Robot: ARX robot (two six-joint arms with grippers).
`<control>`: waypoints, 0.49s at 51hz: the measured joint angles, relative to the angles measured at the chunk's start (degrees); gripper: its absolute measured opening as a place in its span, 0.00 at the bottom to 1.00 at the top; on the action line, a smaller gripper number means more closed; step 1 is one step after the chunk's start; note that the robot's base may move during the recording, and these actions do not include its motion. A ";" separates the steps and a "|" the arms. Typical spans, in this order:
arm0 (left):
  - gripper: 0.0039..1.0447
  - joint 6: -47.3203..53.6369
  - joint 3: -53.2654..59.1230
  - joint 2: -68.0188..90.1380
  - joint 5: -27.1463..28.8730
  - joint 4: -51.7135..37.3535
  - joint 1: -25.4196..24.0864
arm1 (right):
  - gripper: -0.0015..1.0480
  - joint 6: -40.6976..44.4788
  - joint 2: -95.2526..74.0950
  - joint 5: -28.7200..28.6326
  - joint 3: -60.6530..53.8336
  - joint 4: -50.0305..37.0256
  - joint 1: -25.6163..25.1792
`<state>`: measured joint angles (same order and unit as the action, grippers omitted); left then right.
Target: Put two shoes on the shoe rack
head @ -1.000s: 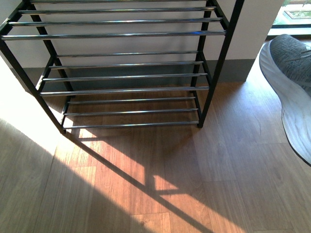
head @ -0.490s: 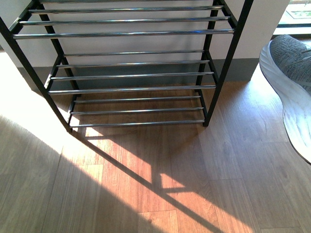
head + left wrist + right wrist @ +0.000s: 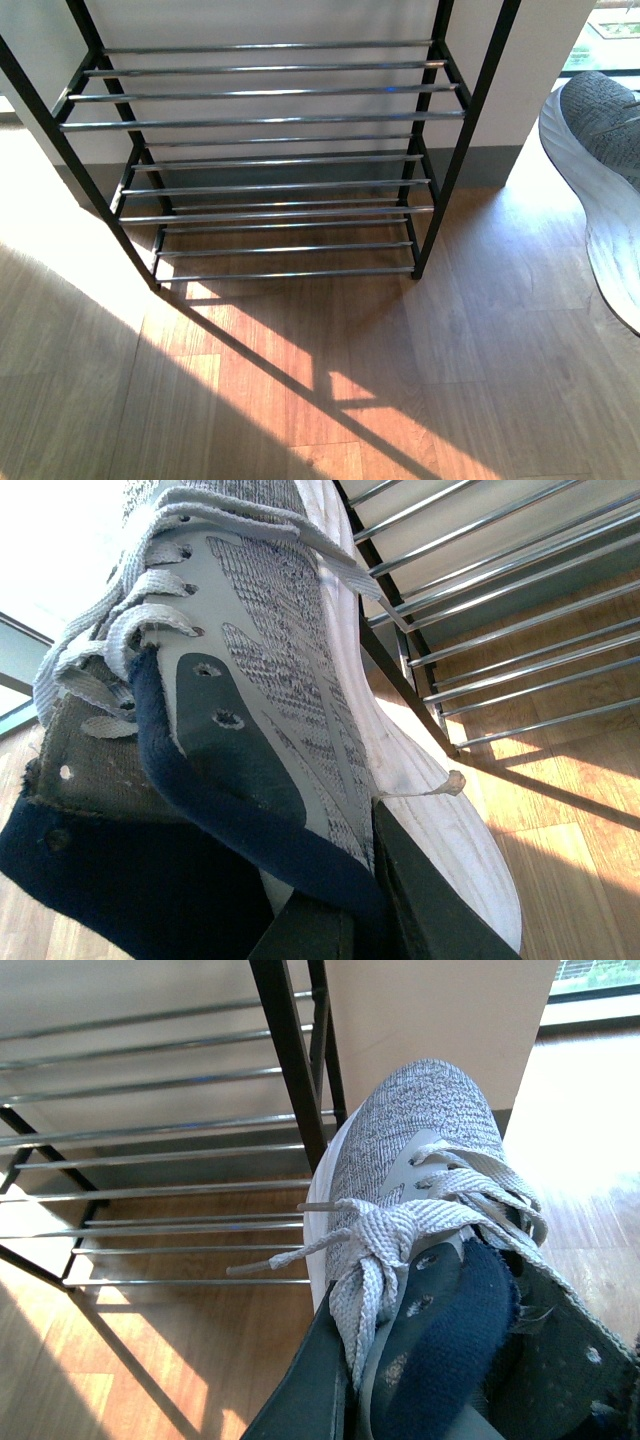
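The shoe rack, black uprights with silver rod shelves, stands against the wall ahead; its shelves are empty. My right gripper is shut on a grey sneaker at its navy collar, held beside the rack's right upright. That sneaker shows at the right edge of the front view, sole toward the camera. My left gripper is shut on the other grey sneaker at its collar, left of the rack. The left sneaker and both grippers are out of the front view. The slide sandals are out of view.
Wood-look floor with a sunlit patch and rack shadows lies in front of the rack. A pale wall with grey skirting stands behind it. A window shows at the far right.
The rack has shifted lower and slightly right in the front view, with more of its uprights showing. The right sneaker keeps its place at the right edge.
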<state>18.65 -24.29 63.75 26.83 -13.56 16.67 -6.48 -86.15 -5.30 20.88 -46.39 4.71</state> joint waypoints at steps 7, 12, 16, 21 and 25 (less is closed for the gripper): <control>0.01 0.00 0.00 0.00 0.00 0.00 0.00 | 0.01 0.02 0.00 0.11 0.00 0.00 0.00; 0.01 -0.02 0.00 0.00 0.00 0.00 0.00 | 0.01 0.00 0.00 0.04 0.00 0.00 0.00; 0.01 -0.02 0.02 0.00 0.02 0.00 0.00 | 0.01 0.00 0.00 0.00 0.00 0.00 0.00; 0.01 -0.02 0.02 0.00 0.00 0.00 0.00 | 0.01 0.00 0.00 0.00 0.00 0.00 0.00; 0.01 -0.02 0.02 0.00 0.00 0.00 0.00 | 0.01 0.02 0.00 -0.02 0.00 0.00 0.00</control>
<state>18.63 -24.27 63.75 26.83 -13.56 16.67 -6.46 -86.15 -5.32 20.88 -46.39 4.71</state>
